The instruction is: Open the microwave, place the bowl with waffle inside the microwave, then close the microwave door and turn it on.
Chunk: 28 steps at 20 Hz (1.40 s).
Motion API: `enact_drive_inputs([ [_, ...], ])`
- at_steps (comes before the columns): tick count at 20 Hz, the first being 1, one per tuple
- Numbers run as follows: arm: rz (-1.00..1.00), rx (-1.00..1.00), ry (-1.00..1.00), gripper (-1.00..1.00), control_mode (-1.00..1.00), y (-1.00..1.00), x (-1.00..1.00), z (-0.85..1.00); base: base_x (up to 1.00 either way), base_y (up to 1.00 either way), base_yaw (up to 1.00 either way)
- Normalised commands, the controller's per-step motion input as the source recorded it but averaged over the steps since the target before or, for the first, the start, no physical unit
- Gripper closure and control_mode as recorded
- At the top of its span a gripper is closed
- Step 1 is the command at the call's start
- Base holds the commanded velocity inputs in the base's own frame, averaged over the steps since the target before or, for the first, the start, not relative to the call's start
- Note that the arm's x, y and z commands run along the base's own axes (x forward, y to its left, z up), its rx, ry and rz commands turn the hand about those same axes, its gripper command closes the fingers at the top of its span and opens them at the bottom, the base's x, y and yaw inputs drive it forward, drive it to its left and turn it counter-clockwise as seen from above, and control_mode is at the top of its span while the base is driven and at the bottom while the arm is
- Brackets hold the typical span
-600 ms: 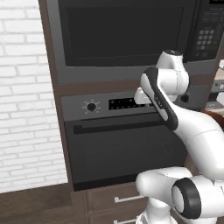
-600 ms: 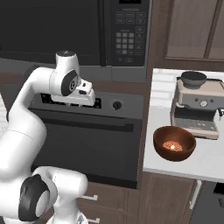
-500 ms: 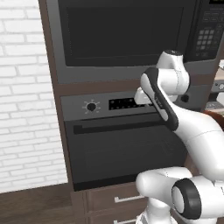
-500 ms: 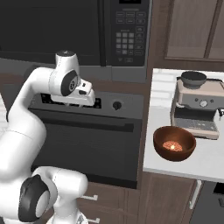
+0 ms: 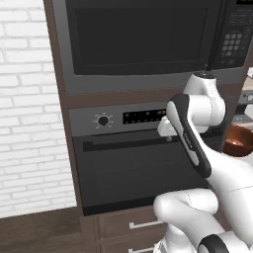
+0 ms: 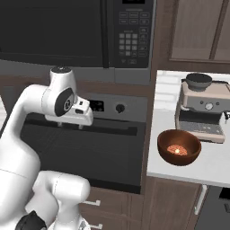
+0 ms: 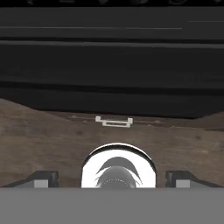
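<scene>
We see the jaws standing wide apart with nothing between them — in the hand view the gripper [image 7: 112,178] shows one dark tip low at each side, looking down the dark front of the oven [image 7: 112,65] toward a brown drawer face with a small pale drawer handle [image 7: 114,121]. In the base views the hand hangs in front of the oven's control strip, just above its long bar handle [image 6: 81,128], touching nothing that we can make out. Above it sits the microwave [image 5: 148,42], its microwave door [image 5: 141,39] shut, the keypad [image 6: 132,40] on its right. The bowl with waffle [image 6: 179,147] rests on the white counter [image 6: 211,166] to the right, well apart from the hand, just in front of the coffee machine [image 6: 204,108] — the waffle [image 6: 176,149] lies at the bowl's bottom.
</scene>
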Motion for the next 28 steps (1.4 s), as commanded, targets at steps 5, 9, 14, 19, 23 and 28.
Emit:
enact_drive_inputs([
  [5, 0.00, 0.00, 0.00, -1.00, -1.00, 0.00, -0.48, -0.47, 0.00, 0.00, 0.00],
  [9, 0.00, 0.00, -0.03, -1.00, -1.00, 0.00, -0.52, -0.15, 0.00, 0.00, 0.00],
  [14, 0.00, 0.01, -0.02, -1.00, 1.00, -0.01, -0.11, 0.00, -0.32, -0.23, 0.00],
  [19, 0.00, 0.00, 0.00, -1.00, 1.00, 0.00, 0.00, 0.00, -0.14, -0.43, 0.00],
  [23, 0.00, 0.00, 0.00, -1.00, 1.00, 0.00, 0.00, 0.00, 0.00, -0.35, 0.03],
  [28, 0.00, 0.00, 0.00, -1.00, 1.00, 0.00, 0.00, 0.00, 0.00, -0.28, 0.11],
])
